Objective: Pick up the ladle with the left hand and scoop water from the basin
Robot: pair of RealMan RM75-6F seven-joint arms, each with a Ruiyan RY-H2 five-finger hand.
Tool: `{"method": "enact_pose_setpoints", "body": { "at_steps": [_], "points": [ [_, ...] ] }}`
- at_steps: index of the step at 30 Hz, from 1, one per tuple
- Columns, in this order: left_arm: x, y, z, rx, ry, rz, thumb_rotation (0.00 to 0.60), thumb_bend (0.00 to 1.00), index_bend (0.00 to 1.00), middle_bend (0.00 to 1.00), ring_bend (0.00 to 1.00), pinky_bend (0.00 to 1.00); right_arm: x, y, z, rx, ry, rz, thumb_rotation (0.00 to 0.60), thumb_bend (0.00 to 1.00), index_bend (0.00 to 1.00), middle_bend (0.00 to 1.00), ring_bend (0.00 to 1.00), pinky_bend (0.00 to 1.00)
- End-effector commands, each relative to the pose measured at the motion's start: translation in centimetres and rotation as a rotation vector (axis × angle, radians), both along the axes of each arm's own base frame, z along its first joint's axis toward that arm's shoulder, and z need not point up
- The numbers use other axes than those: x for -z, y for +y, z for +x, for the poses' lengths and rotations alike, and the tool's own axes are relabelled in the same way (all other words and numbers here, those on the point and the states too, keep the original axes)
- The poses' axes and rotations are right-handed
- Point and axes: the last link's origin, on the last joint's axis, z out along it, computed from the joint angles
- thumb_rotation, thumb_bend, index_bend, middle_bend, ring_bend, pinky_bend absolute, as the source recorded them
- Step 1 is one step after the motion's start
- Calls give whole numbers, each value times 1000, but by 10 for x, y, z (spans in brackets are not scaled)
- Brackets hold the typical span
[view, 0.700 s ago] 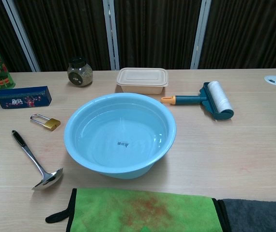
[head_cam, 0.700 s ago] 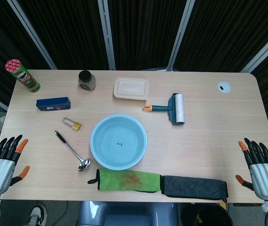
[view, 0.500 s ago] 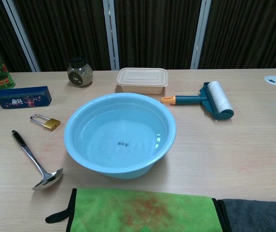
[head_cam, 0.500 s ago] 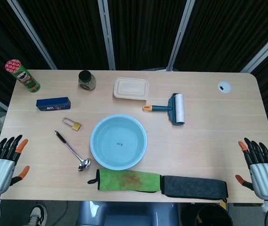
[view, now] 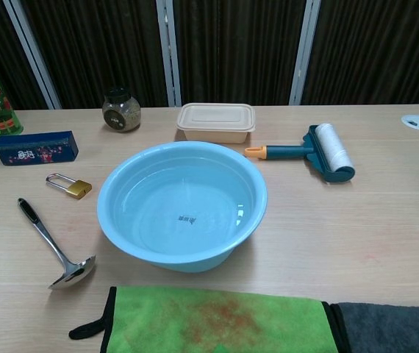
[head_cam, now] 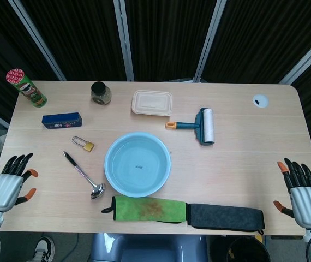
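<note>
1. Both hands sit at the table's near corners: the left hand point(head_cam: 7, 188) at the lower left of the head view, fingers spread and empty; the right hand point(head_cam: 303, 198) at the lower right, likewise spread and empty.
2. Just right of the left hand, the ladle point(head_cam: 83, 174) lies flat, black grip toward the upper left, bowl toward the basin point(head_cam: 137, 164).
3. Best to take the black grip end, since the thin steel shaft may slip.
4. Mind the padlock point(head_cam: 84, 143) lying near the grip.
5. Water fills the basin at centre frame; dip gently.
</note>
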Motion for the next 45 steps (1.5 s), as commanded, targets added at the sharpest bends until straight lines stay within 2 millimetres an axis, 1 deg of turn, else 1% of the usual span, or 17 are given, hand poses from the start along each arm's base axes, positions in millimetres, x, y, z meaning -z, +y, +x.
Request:
{"method": "enact_pose_setpoints", "body": {
  "at_steps": [1,6,9,13,18,24,31,37,45],
  "points": [
    [6,25,-9,-14,-3,-21,600,292,409,0,0,0,2,-2,0,3,5,3,600,0,0,0,0,0],
    [16,47,-15,-12,10,-9,600,292,421,0,0,0,4,-6,-1,19,4,11,600,0,0,0,0,0],
    [28,64,-17,-11,-13,-8,600,291,443,0,0,0,4,-10,-3,27,-2,12,600,0,0,0,0,0],
    [43,81,-16,8,-18,-39,600,291,460,0,0,0,3,-13,-4,35,-10,12,600,0,0,0,0,0],
    [64,96,-9,33,-21,-87,600,292,451,0,0,0,2,-15,-5,38,-8,16,600,0,0,0,0,0],
    [84,101,-5,30,-31,-158,600,292,458,0,0,0,4,-17,-8,52,5,30,600,0,0,0,0,0],
    [99,105,-4,19,-47,-222,600,293,467,0,0,0,2,-16,-8,55,4,14,600,0,0,0,0,0],
    [109,111,-2,25,-38,-237,600,291,456,0,0,0,1,-17,-8,55,3,14,600,0,0,0,0,0],
    [115,117,3,34,-34,-247,600,292,449,0,0,0,-1,-18,-10,60,0,4,600,0,0,0,0,0]
  ]
}}
